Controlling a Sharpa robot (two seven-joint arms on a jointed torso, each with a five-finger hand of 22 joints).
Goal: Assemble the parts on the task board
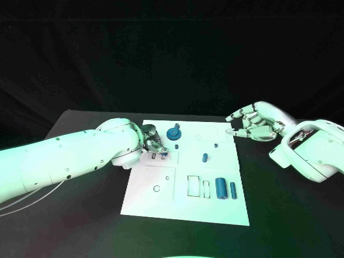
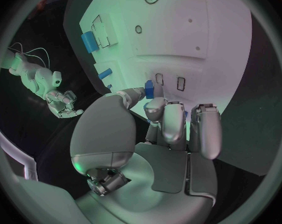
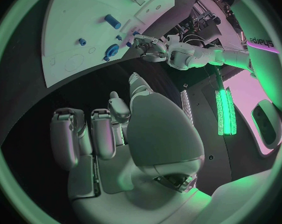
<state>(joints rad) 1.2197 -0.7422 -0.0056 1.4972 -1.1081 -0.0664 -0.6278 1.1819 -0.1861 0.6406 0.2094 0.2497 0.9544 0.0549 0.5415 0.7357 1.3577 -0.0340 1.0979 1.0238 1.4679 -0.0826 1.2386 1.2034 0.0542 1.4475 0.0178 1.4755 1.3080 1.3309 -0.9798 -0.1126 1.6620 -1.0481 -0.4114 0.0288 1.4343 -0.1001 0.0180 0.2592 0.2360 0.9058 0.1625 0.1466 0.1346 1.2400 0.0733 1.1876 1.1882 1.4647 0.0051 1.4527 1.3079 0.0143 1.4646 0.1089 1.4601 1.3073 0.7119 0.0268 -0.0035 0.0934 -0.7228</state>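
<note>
Table [image 1: 79,215]: black; carries the white task board [image 1: 164,201] at its middle
Task board: slots and round holes outlined on its surface; the left arm [image 1: 56,161] crosses its left edge and hides that part of the board from the head view
Round part [image 1: 173,134]: blue, on the far part of the board, just beside the left hand
Small part [image 1: 205,158]: blue, near the board's middle, lying free
Two long parts [image 1: 221,188]: blue, side by side on the near right of the board, next to empty rectangular slots
Held part [image 2: 150,89]: small blue piece at the tips of the left hand, close over two small slots; whether it touches the board cannot be told
Left hand [image 1: 155,146]: over the board's left side; thumb and fingers [image 2: 172,122] drawn together round the held part
Right hand [image 1: 253,124]: above the table off the board's far right edge, well apart from every part; fingers [image 3: 100,134] curled inward, nothing in them
</note>
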